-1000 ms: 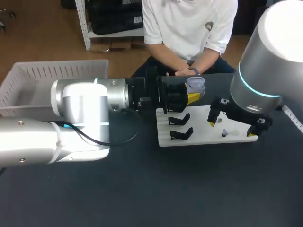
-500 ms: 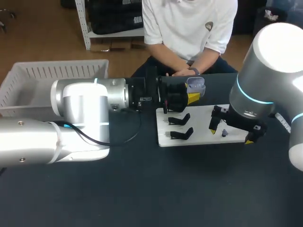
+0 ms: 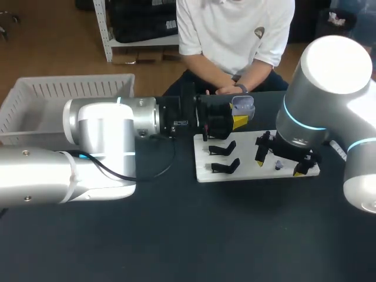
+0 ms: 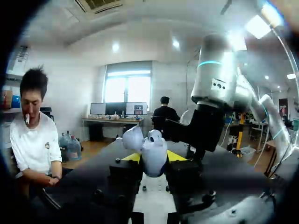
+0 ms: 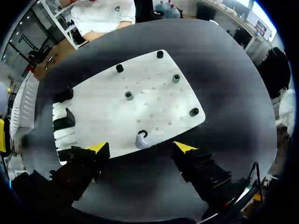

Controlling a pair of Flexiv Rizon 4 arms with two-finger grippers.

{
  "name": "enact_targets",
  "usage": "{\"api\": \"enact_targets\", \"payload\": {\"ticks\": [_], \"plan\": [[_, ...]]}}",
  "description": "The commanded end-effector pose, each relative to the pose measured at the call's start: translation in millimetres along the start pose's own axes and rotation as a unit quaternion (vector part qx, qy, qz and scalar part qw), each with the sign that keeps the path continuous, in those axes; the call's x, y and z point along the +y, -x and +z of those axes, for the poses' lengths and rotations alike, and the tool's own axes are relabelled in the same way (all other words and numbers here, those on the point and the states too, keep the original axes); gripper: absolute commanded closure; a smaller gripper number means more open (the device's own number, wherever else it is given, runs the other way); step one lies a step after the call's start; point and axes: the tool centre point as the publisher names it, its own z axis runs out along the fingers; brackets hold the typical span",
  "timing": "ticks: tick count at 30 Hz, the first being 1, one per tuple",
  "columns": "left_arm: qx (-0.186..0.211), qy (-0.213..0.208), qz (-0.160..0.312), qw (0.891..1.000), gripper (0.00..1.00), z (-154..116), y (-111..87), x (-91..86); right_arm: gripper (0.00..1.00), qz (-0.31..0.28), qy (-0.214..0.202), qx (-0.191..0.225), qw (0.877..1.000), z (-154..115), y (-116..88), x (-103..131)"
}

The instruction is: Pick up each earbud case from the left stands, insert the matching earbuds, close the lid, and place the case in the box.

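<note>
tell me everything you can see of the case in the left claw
The case is small, rounded and pale lilac, glossy like smooth plastic. Its lid is open, swung out to one side of the body. The left claw pinches the body from two sides between its yellow tips and holds it in the air, off the table, near the far edge of the white board. Nothing else touches it. Whether any earbuds sit inside cannot be told.

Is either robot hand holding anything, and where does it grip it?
Left gripper pinches the open earbud case by its lower body; right gripper holds nothing.
</note>
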Motion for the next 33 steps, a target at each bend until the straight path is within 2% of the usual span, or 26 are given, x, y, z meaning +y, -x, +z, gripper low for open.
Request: {"api": "enact_targets", "payload": {"ticks": [1,5,6,9,10,20,33], "plan": [[-0.003,0.003,0.002,1.0,1.0,0.5,-1.2,-0.9,0.22,0.001,0.002,-0.003,1.0,2.7,-1.1,1.1],[-0.003,0.003,0.002,1.0,1.0,0.5,-1.2,-0.9,0.36,0.001,0.002,-0.003,1.0,3.4,-1.4,1.4],[-0.003,0.003,0.002,1.0,1.0,0.5,-1.2,-0.9,0.37,0.0,0.002,-0.003,1.0,3.6,-1.5,1.6],[-0.003,0.003,0.002,1.0,1.0,0.5,-1.2,-0.9,0.49,-0.001,0.002,-0.001,1.0,4.5,-1.1,1.9],[-0.003,0.003,0.002,1.0,1.0,0.5,-1.2,-0.9,0.5,-0.003,0.001,-0.002,1.0,4.6,-1.0,2.0],[-0.003,0.003,0.002,1.0,1.0,0.5,-1.2,-0.9,0.56,-0.01,0.0,-0.002,1.0,6.0,0.4,1.4],[-0.003,0.003,0.002,1.0,1.0,0.5,-1.2,-0.9,0.58,-0.014,-0.004,-0.002,1.0,8.7,4.1,-1.0]]}}
